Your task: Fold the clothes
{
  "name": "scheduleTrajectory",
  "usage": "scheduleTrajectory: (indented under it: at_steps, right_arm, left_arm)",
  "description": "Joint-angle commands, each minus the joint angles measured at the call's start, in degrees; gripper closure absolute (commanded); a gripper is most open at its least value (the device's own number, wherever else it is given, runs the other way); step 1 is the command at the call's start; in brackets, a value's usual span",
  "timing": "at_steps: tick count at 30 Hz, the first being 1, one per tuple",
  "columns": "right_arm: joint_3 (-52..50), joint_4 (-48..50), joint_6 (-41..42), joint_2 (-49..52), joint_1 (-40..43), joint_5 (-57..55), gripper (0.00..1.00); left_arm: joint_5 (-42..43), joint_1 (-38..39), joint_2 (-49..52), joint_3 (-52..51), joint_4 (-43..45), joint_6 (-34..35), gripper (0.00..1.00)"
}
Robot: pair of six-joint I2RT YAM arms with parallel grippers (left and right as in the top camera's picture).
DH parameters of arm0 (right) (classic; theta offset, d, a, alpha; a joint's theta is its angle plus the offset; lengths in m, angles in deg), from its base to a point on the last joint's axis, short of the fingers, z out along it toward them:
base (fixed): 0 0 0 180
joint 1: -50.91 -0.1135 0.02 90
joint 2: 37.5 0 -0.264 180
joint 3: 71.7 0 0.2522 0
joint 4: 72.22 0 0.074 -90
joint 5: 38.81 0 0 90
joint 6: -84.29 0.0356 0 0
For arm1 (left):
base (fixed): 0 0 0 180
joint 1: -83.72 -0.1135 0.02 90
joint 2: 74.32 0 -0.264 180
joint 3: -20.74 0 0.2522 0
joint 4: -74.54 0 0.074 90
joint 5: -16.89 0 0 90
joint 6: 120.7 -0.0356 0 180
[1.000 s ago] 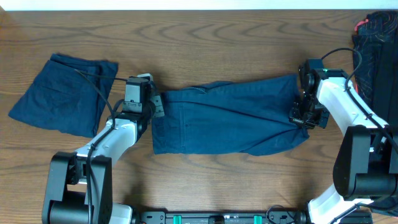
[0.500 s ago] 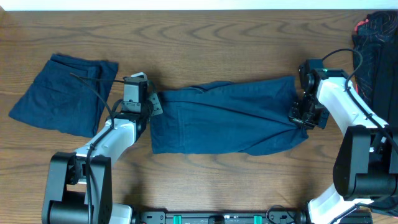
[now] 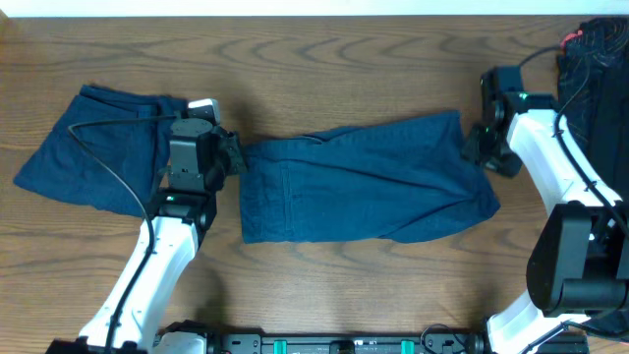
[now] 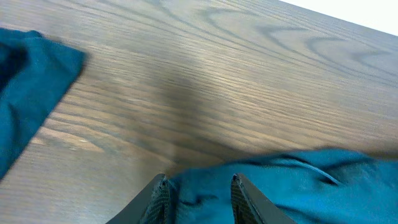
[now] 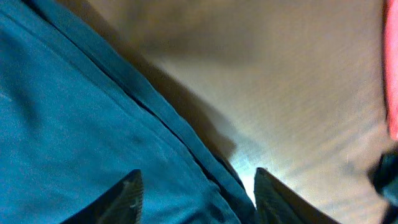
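**Both grippers stand open at the ends of the folded trousers**

The dark blue trousers (image 3: 364,187) lie folded in a long band across the middle of the table (image 3: 324,59). The left gripper (image 3: 234,157) is at their left end. In the left wrist view its fingers (image 4: 160,198) stand a little apart, the cloth edge shows between them, and they clamp nothing. The right gripper (image 3: 474,147) is at the far right corner of the trousers, and its fingers (image 5: 129,194) are wide apart over the seam, holding nothing. A second blue garment (image 3: 93,147) lies folded at the left, its right edge under the left wrist. A dark pile of clothes (image 3: 595,88) sits at the right edge of the table
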Motion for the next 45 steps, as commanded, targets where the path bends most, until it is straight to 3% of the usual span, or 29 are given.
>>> scheduleTrajectory:
  at_steps: [1,2,4,7,9,11,16,22,32,38,40,45]
  right_arm:
    - [3.5,2.0,0.5,-0.6,0.8,-1.0,0.42]
    - [4.0,3.5,-0.6,-0.6,0.8,0.2,0.44]
    - [4.2,8.3,-7.4,-0.6,0.7,7.1,0.6]
    - [4.2,12.8,-16.6,-0.2,0.3,16.8,0.72]
    - [4.1,14.3,-16.8,0.5,0.0,17.5,0.84]
    - [4.0,15.3,-16.8,1.5,-0.6,17.5,0.88]
    - [3.3,17.9,-16.8,5.6,-1.8,17.5,0.85]
    - [3.3,23.3,-16.8,12.4,-2.2,17.4,0.75]
    - [3.3,26.2,-16.8,19.1,-2.1,17.4,0.49]
    - [4.5,19.3,-16.7,12.3,-1.2,14.6,0.43]
    - [4.7,15.7,-16.0,7.8,-0.5,12.6,0.43]
    - [4.6,2.1,-15.2,-4.5,0.8,9.8,0.41]
  left_arm:
    - [1.6,1.7,0.4,0.2,-2.1,-1.0,0.66]
    - [1.6,2.3,0.8,0.2,-2.5,-1.0,0.66]
    - [1.6,3.2,2.0,0.1,-2.9,-1.0,0.66]
    - [1.6,4.9,5.0,0.1,-2.8,-1.0,0.65]
    - [1.6,5.8,7.4,0.1,-2.8,-1.0,0.65]
    - [1.6,6.4,10.3,0.1,-2.8,-1.0,0.65]
    - [1.6,6.8,17.1,0.1,-3.1,-1.0,0.65]
    - [1.5,6.8,20.2,0.1,-5.4,-1.0,0.65]
    - [1.5,6.8,20.2,0.1,-6.1,-1.0,0.65]
    - [1.5,6.8,20.2,0.1,-6.1,-1.0,0.64]
    - [1.5,6.8,20.2,0.1,-6.1,-1.0,0.59]
    - [1.5,6.8,20.2,0.1,-6.9,-1.0,0.57]
